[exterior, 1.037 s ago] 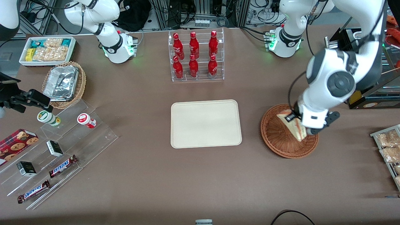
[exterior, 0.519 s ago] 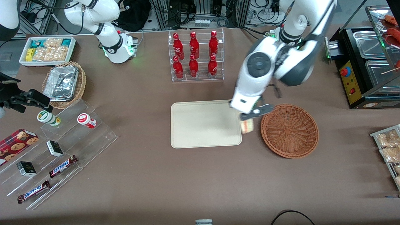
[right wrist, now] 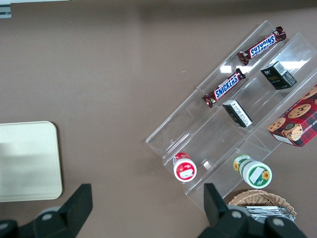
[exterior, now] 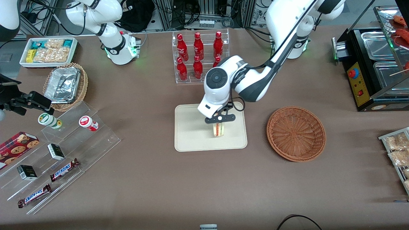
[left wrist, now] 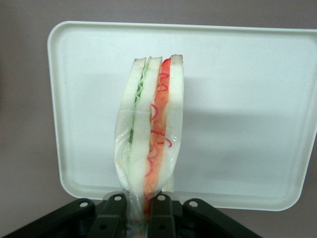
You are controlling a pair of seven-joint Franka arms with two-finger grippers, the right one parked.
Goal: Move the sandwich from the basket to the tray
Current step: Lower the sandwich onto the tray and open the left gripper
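Observation:
My gripper [exterior: 219, 120] hangs over the cream tray [exterior: 191, 140] and is shut on the sandwich [exterior: 218, 130], a wrapped wedge of white bread with orange-red and green layers. In the left wrist view the sandwich [left wrist: 151, 129] stands on edge between the black fingers [left wrist: 113, 215], above the tray [left wrist: 247, 89]. Whether its lower tip touches the tray I cannot tell. The reddish-brown wicker basket [exterior: 296, 133] sits beside the tray toward the working arm's end, with nothing in it.
A clear rack of red bottles [exterior: 200, 57] stands farther from the front camera than the tray, close to the arm's elbow. Toward the parked arm's end are a stepped acrylic shelf with snacks [exterior: 60, 150], a foil container in a lighter basket [exterior: 65, 85] and a white snack bin [exterior: 48, 51].
The arm lifted the sandwich out of the basket and carried it sideways, past the tray's edge, to a spot over the tray. The basket is now bare.

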